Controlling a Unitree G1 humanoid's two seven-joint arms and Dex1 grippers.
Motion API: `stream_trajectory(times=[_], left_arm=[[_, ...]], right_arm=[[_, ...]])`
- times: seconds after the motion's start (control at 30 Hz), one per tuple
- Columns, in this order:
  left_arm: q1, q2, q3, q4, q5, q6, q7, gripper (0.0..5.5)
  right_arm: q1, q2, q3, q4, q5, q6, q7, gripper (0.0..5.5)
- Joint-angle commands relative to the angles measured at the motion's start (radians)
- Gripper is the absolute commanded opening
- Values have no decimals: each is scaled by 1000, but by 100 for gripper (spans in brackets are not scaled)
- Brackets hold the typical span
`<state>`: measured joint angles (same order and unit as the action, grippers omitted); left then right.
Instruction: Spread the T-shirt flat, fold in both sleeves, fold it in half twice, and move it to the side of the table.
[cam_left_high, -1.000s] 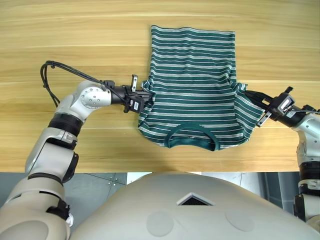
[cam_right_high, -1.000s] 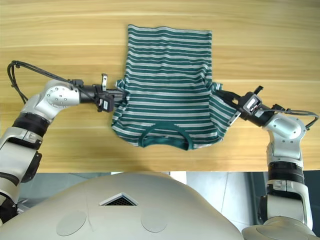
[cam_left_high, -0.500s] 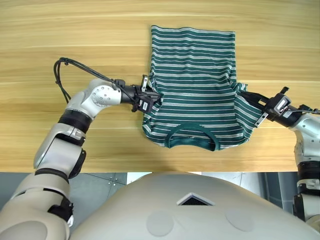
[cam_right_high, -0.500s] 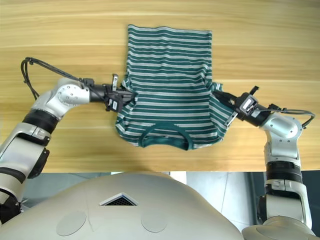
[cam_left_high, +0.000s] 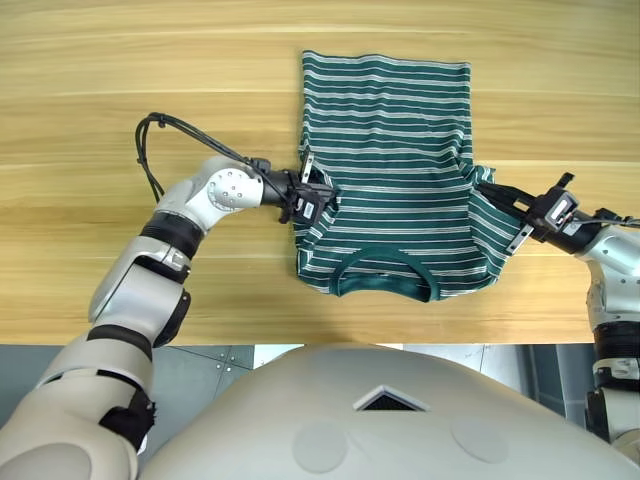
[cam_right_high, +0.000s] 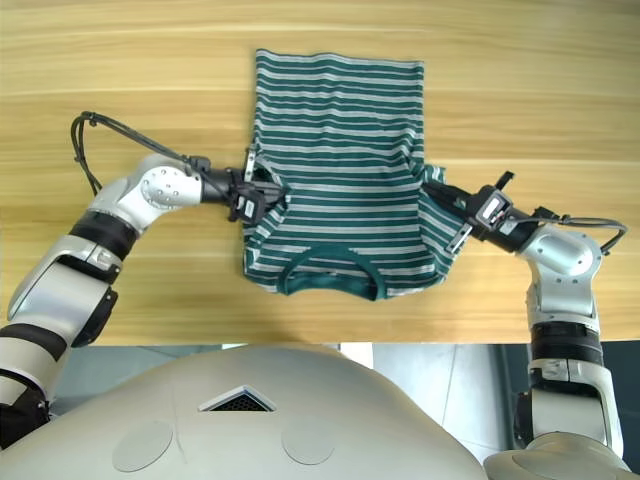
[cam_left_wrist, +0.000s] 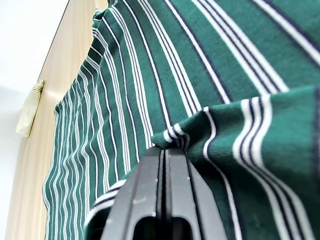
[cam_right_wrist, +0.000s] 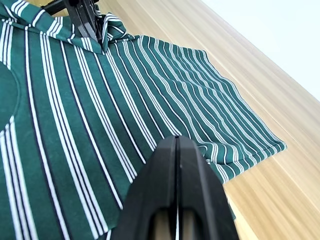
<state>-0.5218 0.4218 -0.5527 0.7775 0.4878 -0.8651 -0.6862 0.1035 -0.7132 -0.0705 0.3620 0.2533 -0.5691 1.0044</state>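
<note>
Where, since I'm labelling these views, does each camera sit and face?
Eye views: head, looking down on the green striped T-shirt on the wooden table; both arms show.
Left wrist view: along the left gripper, shut on the shirt.
Right wrist view: along the shut right gripper, across the shirt.
Shared: both wrist views catch the left gripper.

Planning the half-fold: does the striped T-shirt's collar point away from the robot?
No, the green-and-white striped T-shirt has its dark green collar nearest the robot.
</note>
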Motion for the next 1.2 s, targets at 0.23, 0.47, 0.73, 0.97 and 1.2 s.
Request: stream_trajectory(times=[0.23,0.47,0.73,0.97,1.2], left_arm=[[-20,-21,5,-9,-69,12,-50,4],[-13,-30,27,-38,-150,60,-116,67],[-23,-19,34,-36,-126,106,-97,179],[88,117,117,-218,-404,124,-304,284],[260,270,197,-383,-545,168,-394,396]], right_arm=[[-1,9,3,-13,2,15,5,0],[4,10,3,-17,4,19,11,0],[-1,13,5,-15,1,18,12,0],[-2,17,4,-22,-1,23,7,0],[3,18,1,-39,2,32,6,0]])
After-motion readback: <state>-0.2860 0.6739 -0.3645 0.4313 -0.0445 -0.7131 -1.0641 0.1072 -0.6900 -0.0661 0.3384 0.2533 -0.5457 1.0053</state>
